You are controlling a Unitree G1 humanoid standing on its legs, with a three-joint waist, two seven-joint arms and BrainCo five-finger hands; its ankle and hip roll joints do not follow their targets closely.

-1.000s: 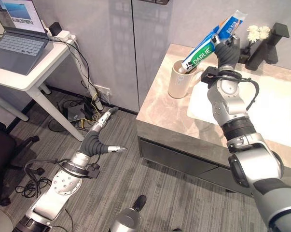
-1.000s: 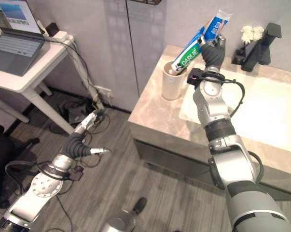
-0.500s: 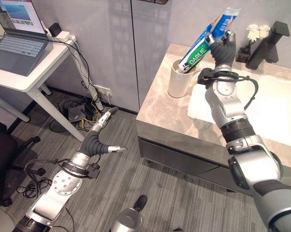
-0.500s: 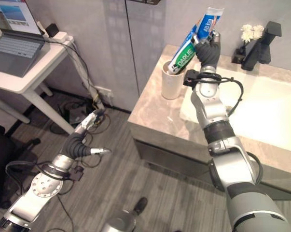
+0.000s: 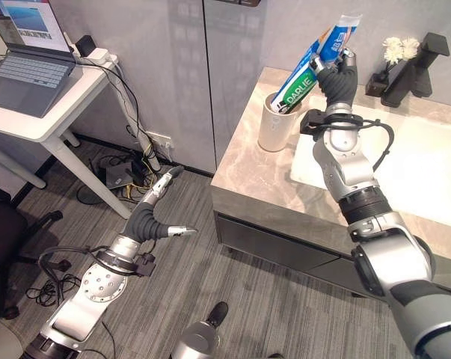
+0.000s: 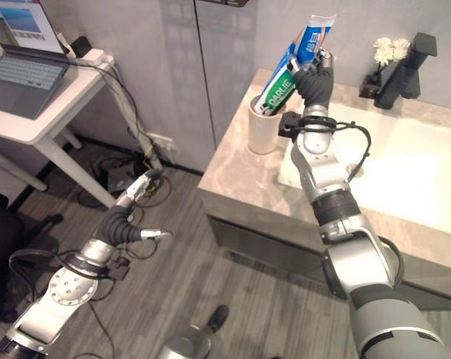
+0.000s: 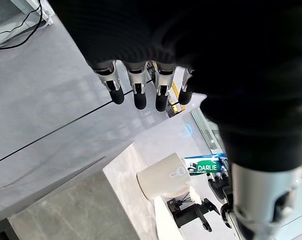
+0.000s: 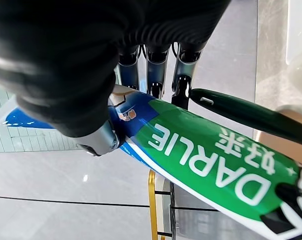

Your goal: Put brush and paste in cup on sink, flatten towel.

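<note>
The cream ceramic cup (image 5: 273, 129) is standing near the front-left corner of the grey marble sink table (image 5: 244, 176), its mouth taken up by the slanting green-and-blue paste tube (image 5: 309, 69) and dark green brush (image 8: 251, 115). The black angular faucet (image 5: 412, 71) is blocking the back edge. Bare table is lying open before the cup.

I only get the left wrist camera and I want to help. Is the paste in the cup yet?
Observer: Almost. The right hand is shut on the paste, whose lower end sits at the mouth of the cup.
Operator: Anything with it?
Observer: Yes, a green brush runs beside the paste toward the cup.
Operator: And on my side?
Observer: The left hand hangs open, left of the counter.
</note>
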